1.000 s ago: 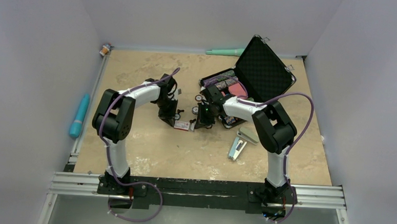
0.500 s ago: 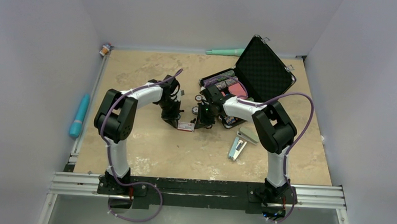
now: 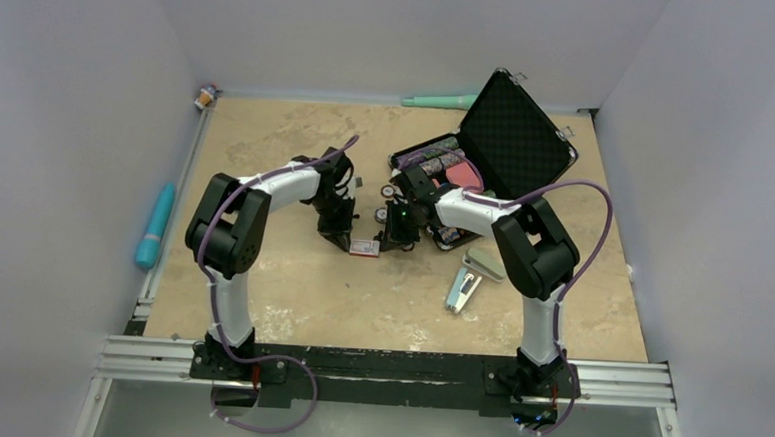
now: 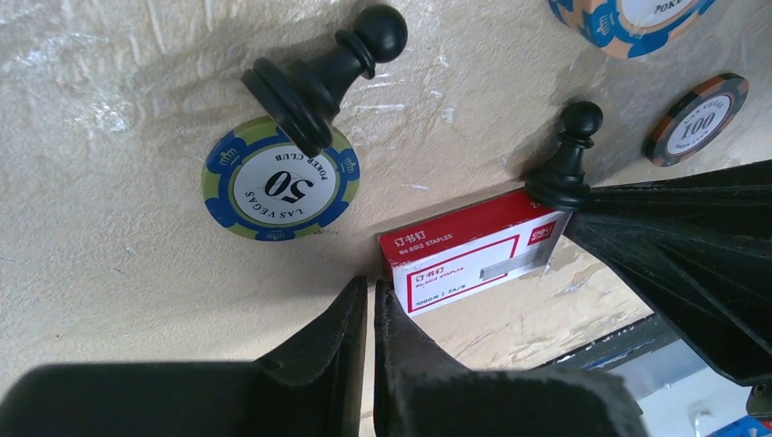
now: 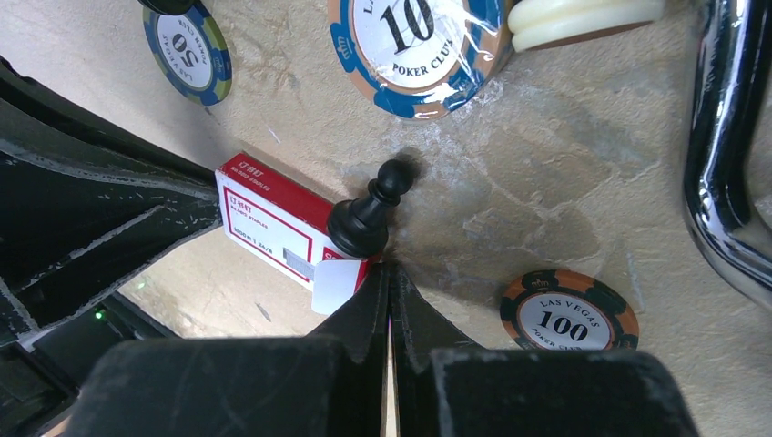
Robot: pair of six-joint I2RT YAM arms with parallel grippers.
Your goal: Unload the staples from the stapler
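Note:
The light-blue stapler (image 3: 463, 288) lies open on the table to the right of the grippers, showing its silvery channel; neither gripper touches it. It is out of both wrist views. A red and white staple box (image 3: 364, 247) lies between the grippers. My left gripper (image 3: 343, 237) is shut and empty, with its tips (image 4: 370, 293) at the box's left end (image 4: 473, 253). My right gripper (image 3: 394, 241) is shut and empty. Its tips (image 5: 390, 273) are at the box's open white flap (image 5: 273, 228), beside a black pawn (image 5: 364, 218).
Poker chips lie around: a 50 chip (image 4: 280, 182), a 100 chip (image 5: 569, 311) and another 100 chip (image 5: 423, 45). A second black pawn (image 4: 319, 68) lies on its side. An open black case (image 3: 513, 135) stands behind the right arm. A teal cylinder (image 3: 155, 224) lies at the left edge.
My left gripper has moved a little to the right against the staple box, and the box has shifted slightly right. The right arm and the stapler have not moved.

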